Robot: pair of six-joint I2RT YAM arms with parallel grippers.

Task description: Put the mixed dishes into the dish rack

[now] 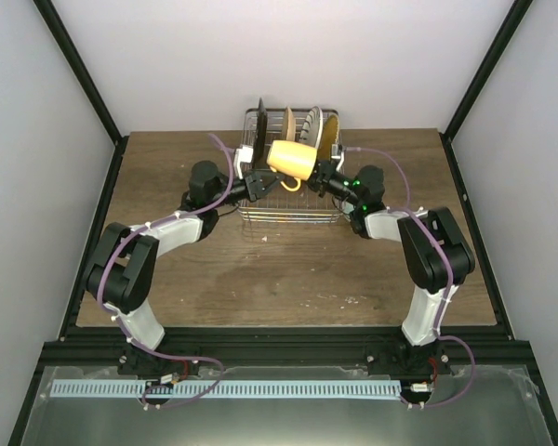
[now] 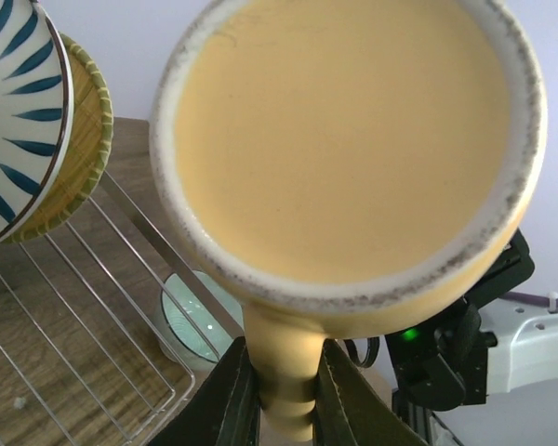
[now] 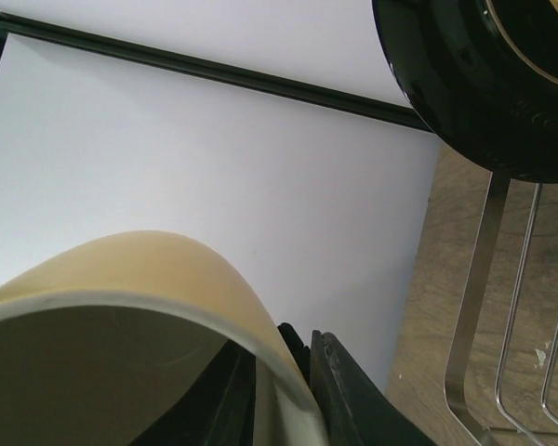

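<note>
Two sets of fingers meet at the yellow mug (image 1: 292, 160), which is above the dish rack (image 1: 288, 214). We see the left fingers (image 2: 231, 404) clamped on its handle and the right fingers (image 3: 339, 395) astride its rim; we cannot tell whether these are pinching.

mug (image 2: 353, 139): glazed, smooth | dish rack (image 1: 288, 214): shiny metal wire | table (image 1: 288, 269): wood-grain, probably matt

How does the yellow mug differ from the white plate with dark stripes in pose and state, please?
The mug hangs above the dish rack; the striped plate stands on edge inside it. The left hand pinches the mug's handle and the right hand straddles its rim; neither touches the plate. The mug is plain yellow, the plate white with dark rays. Both are round dishes.
</note>
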